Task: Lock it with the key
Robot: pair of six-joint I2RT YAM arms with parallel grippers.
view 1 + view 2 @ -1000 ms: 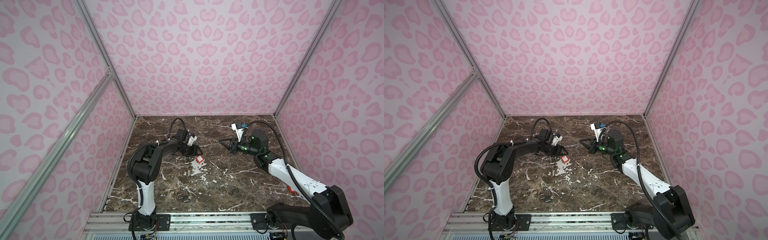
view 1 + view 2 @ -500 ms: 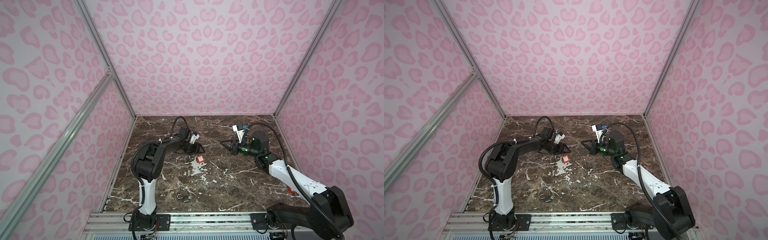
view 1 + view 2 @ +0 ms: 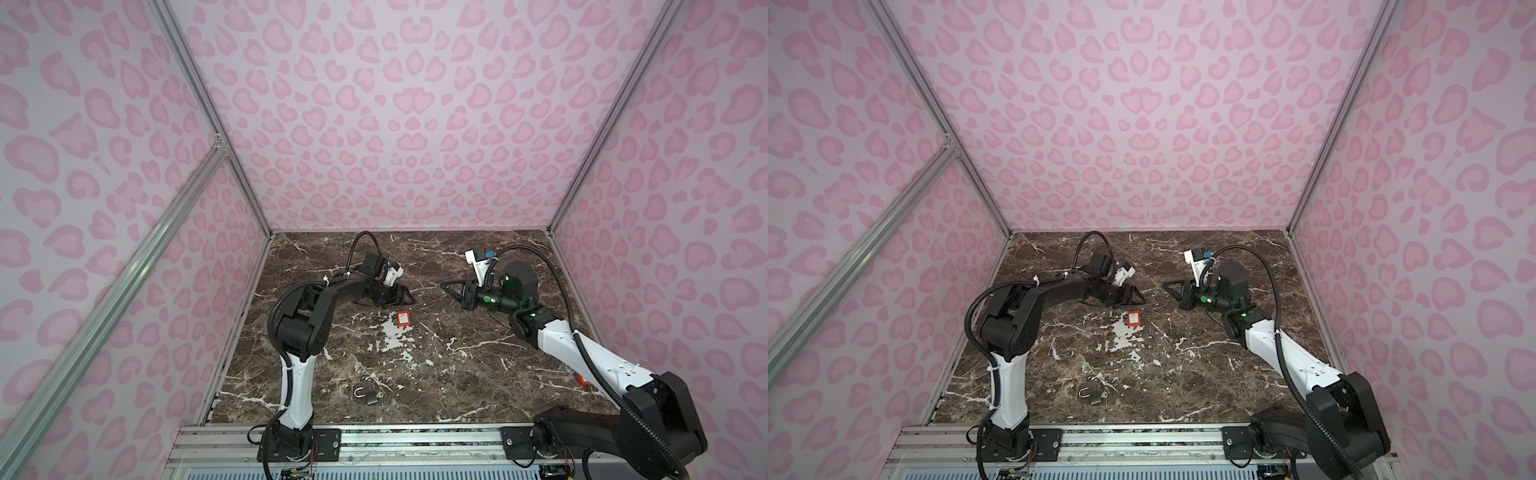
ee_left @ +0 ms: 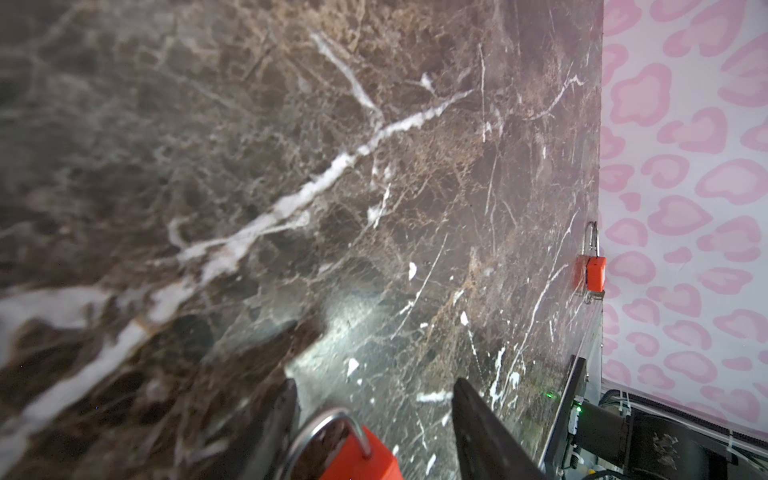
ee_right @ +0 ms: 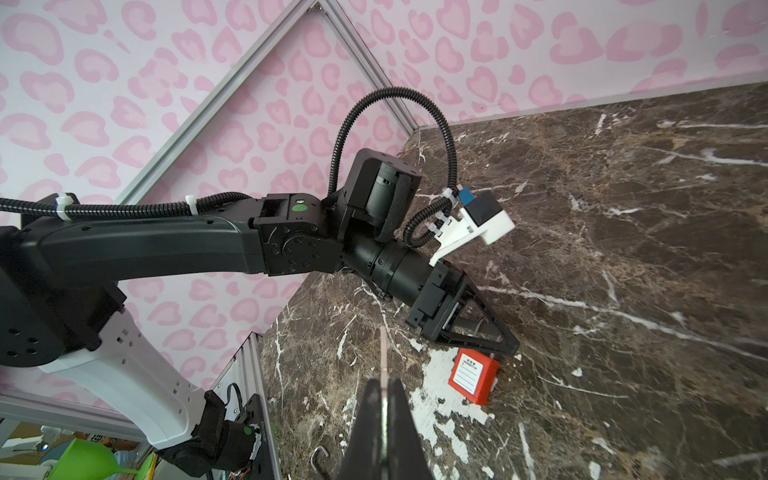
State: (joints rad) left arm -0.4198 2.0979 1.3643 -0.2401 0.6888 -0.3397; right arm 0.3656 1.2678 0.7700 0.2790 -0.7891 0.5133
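Toward the left of the dark brown marble bench, the left claw is seen with its jaws spread and nothing clamped between them. It sits low, just beside the shackle end of the small orange padlock with a white label, which lies flat near the middle of the bench. In the left wrist view the lock's body is framed between the two fingers without being squeezed. Whether the shackle is pushed home cannot be told. Further right, well apart from the lock, the right claw is held above the bench, pressed together on a thin pale metal key whose blade juts out past the fingertips. The key is therefore judged to be secured, while the lock is not yet gripped. The padlock remains to be steadied and the key to be brought to its keyway, inserted and turned, so only the opening part of the job is judged done.
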